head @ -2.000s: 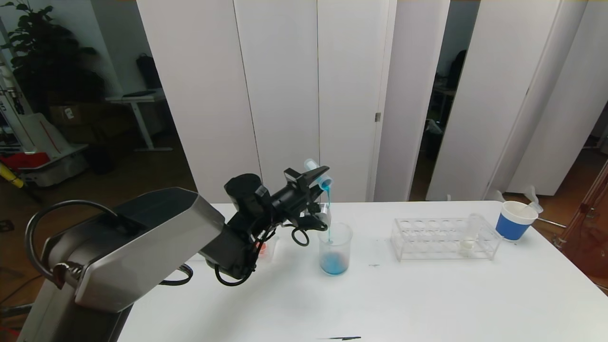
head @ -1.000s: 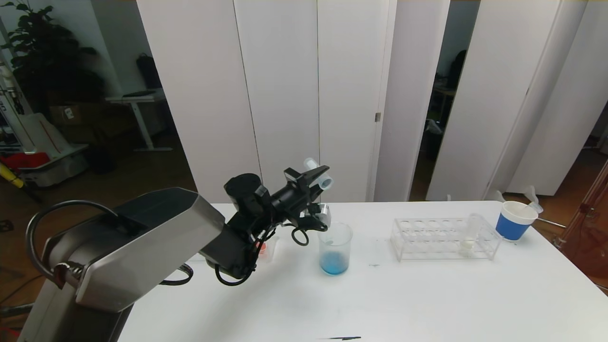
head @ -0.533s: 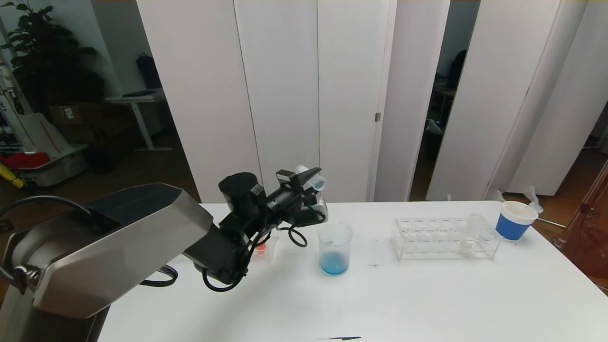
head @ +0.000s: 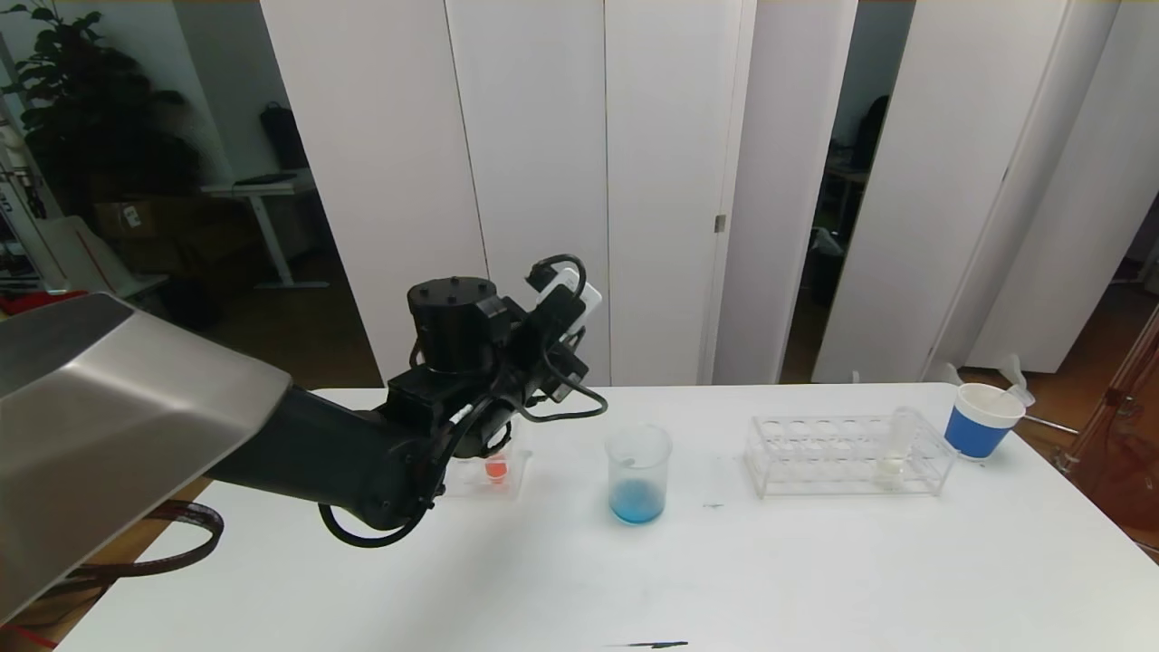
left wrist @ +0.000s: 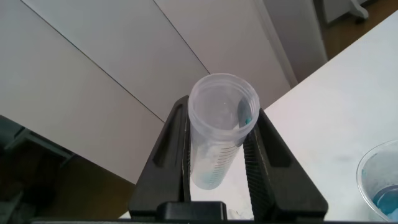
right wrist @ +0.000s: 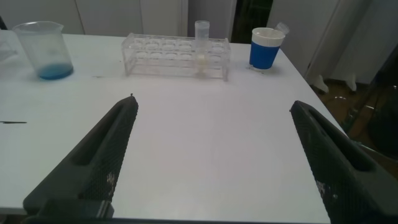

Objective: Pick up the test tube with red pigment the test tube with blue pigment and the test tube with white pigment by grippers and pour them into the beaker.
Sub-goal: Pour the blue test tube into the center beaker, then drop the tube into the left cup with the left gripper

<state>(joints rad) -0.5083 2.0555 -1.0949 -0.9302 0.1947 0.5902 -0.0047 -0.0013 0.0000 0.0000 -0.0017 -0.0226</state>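
The left gripper is raised above the left part of the white table, its two black fingers clamped on the test tube with blue pigment; in the left wrist view the tube's open mouth faces the camera and only a streak of blue clings to its inner wall. Just below and beside this gripper, a small clear rack stands on the table and holds a tube with orange-red liquid. To the gripper's right and lower, apart from it, the beaker stands upright with a shallow layer of blue liquid at its bottom. Farther right, well apart from the gripper, a clear plastic test tube rack holds the test tube with white pigment upright near its right end. Beyond that rack, near the table's far right corner, stands a blue-and-white paper cup. The right gripper hovers low over the near right side of the table, its fingers spread wide with nothing between them; the beaker, rack and cup all lie ahead of it, well apart.
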